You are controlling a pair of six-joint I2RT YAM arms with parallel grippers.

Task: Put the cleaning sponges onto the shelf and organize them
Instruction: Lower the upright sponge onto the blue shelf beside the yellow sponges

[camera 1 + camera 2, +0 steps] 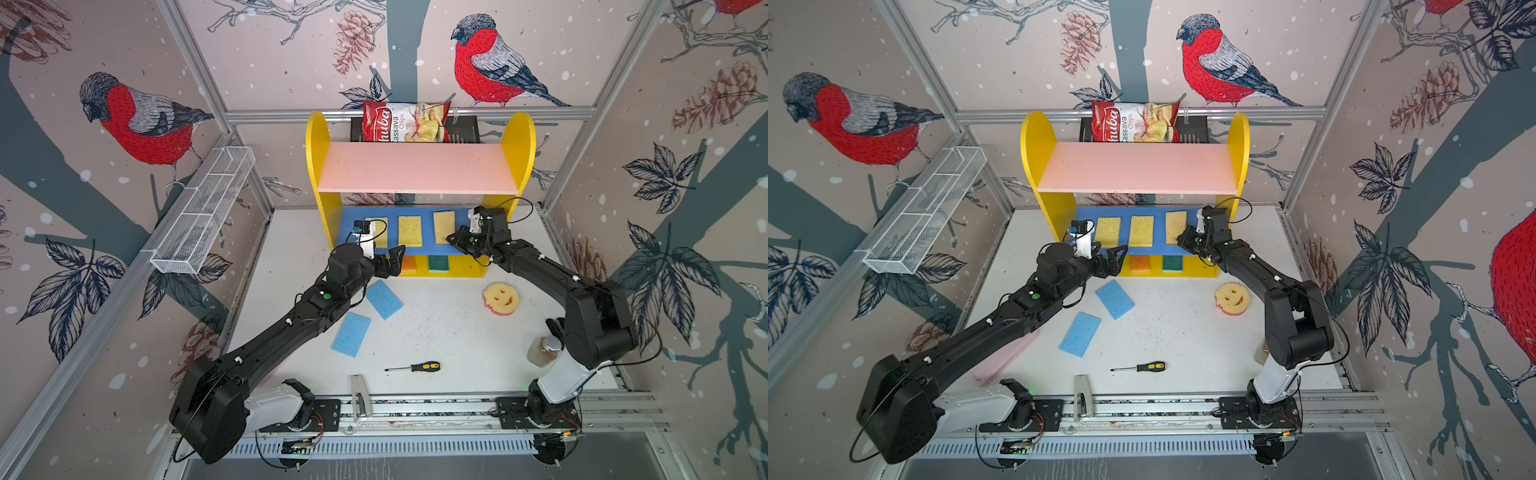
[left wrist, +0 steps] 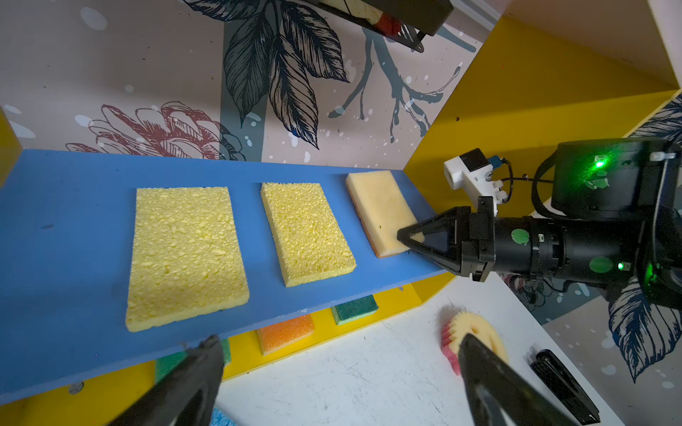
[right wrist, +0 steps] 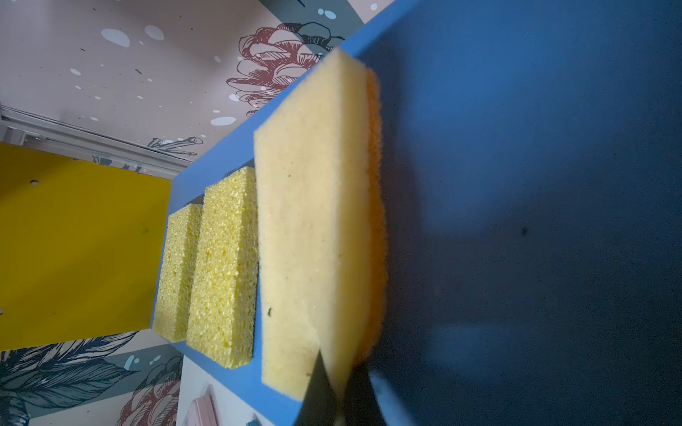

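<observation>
Right gripper point(image 2: 404, 238): jaws pinched nearly closed on the front right corner of the pale sponge point(image 2: 380, 210). That sponge sits at the right end of the shelf's point(image 1: 316, 166) blue board point(image 2: 73, 239), orange face down. A yellow sponge point(image 2: 306, 232) lies flat at mid-board and a second yellow sponge point(image 2: 184, 254) lies toward the left end, not touching.

Left gripper point(image 1: 392, 259): spread wide, empty, just off the board's front edge, left of middle.

Base: orange sponge point(image 1: 409, 264), green sponge point(image 1: 438, 263).

Table point(image 1: 436, 332): two blue sponges point(image 1: 384, 299), smiley sponge point(image 1: 500, 297).
</observation>
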